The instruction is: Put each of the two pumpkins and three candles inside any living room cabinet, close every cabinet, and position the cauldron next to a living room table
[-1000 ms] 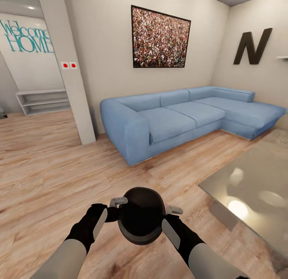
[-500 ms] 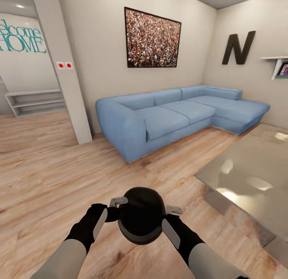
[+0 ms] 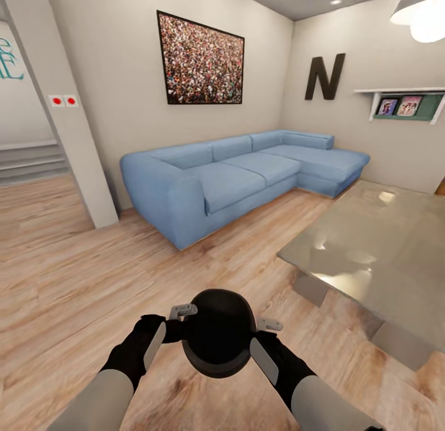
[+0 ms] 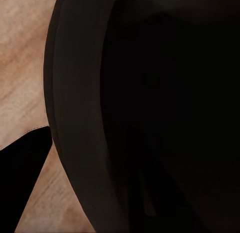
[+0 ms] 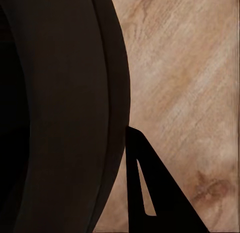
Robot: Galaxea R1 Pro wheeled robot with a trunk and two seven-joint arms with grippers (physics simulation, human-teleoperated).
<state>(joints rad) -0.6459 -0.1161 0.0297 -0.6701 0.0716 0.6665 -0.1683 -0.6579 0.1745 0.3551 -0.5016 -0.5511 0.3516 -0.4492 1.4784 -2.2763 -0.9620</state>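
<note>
In the head view the black round cauldron (image 3: 217, 335) hangs low in front of me above the wooden floor, held between both arms. My left gripper (image 3: 180, 317) is shut on its left rim and my right gripper (image 3: 266, 329) is shut on its right rim. Ahead to the right lies the glass-topped table (image 3: 377, 246), its near corner a short way from the cauldron. The left wrist view has the cauldron's dark wall (image 4: 150, 113) close up beside one black finger (image 4: 20, 168). In the right wrist view the cauldron (image 5: 55, 113) and a finger (image 5: 150, 203) stand over the floor.
A long blue corner sofa (image 3: 228, 178) runs along the far wall. A white pillar (image 3: 68, 122) stands at the left, a wall shelf (image 3: 402, 104) at the right, and a lamp (image 3: 420, 11) hangs top right. Wooden floor (image 3: 93, 283) lies between me and the sofa.
The whole view has swung to the right, so the sofa and pillar sit further left and more of the table shows. The arms and the cauldron keep the same pose.
</note>
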